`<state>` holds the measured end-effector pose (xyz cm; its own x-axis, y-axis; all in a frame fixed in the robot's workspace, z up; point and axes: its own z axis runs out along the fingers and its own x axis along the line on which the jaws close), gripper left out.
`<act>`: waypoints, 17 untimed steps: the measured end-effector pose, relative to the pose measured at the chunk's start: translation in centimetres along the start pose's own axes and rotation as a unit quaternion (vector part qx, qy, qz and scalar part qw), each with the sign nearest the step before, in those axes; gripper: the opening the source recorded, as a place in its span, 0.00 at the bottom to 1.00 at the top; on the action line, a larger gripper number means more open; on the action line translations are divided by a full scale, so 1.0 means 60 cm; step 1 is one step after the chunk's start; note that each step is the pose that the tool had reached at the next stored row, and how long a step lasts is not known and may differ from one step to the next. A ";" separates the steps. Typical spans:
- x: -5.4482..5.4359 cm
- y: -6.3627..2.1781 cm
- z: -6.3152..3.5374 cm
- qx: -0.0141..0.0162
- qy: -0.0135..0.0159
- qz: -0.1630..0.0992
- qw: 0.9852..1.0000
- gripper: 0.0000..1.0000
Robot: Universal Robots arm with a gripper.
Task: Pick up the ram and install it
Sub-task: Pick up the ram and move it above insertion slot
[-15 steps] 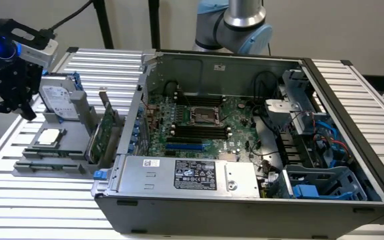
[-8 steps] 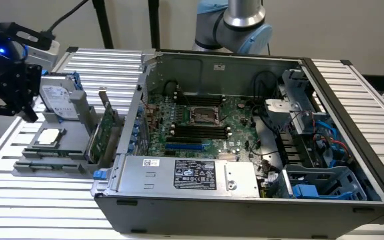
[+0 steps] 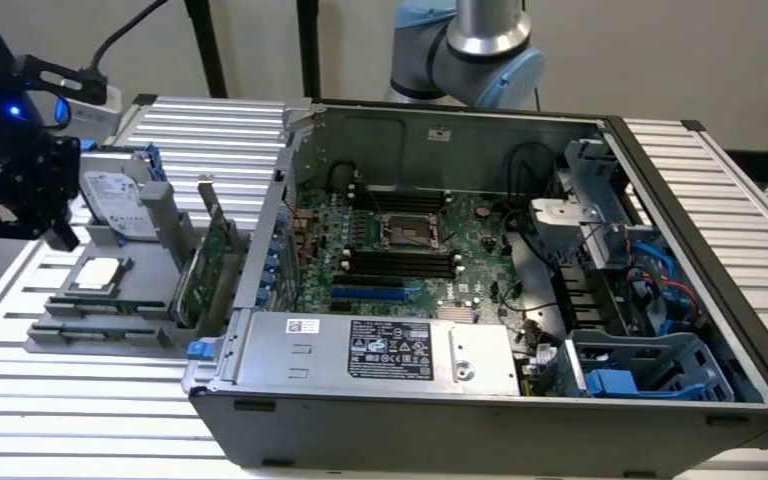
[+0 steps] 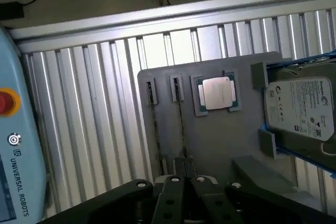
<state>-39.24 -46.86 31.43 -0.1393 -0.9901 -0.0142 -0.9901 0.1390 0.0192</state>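
**Q:** Fig. 1. Where did the ram (image 4: 181, 124) lie?

**A:** It stood on edge in a narrow groove of the tray (image 4: 220, 145), with a second stick in the groove alongside. The CPU (image 4: 218, 93) and the drive (image 4: 302, 108) sat further along the same tray. (Standing on edge probably left its upper edge free for a pinch.) In the exterior view the ram (image 3: 91, 327) lay at the tray's (image 3: 144, 275) near end. The tray rested on the ribbed surface (image 3: 64, 400), just beside the case (image 3: 491, 430) on the exterior view's left.

**Q:** And the gripper (image 4: 184, 165)?

**A:** It hung over the tray, in line with the ram's groove but apart from the stick. The fingers (image 4: 178, 168) looked pressed together, with nothing between them. In the exterior view the gripper (image 3: 57, 232) hovered above the tray's left side.

**Q:** What of the destination?

**A:** The case lay open on its side, so that the board (image 3: 478, 250) faced upward for access from above. Its black slots (image 3: 398, 262) held no stick, so installation was judged not yet begun.
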 end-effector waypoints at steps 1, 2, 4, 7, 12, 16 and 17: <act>0.000 0.001 0.002 0.000 -0.001 -0.006 1.000 0.00; 0.001 0.002 0.004 0.000 -0.001 -0.011 1.000 0.00; 0.002 0.004 0.007 -0.001 -0.003 -0.020 1.000 0.00; 0.008 0.006 0.010 -0.001 -0.005 -0.026 1.000 1.00; 0.010 0.006 0.015 -0.001 -0.006 -0.029 1.000 1.00; 0.012 0.006 0.023 -0.001 -0.007 -0.031 0.999 1.00; 0.013 0.006 0.027 -0.001 -0.007 -0.032 0.999 1.00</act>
<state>-39.70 -47.54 29.83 -0.0759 -0.9967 -0.0302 -0.9970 0.0753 0.0198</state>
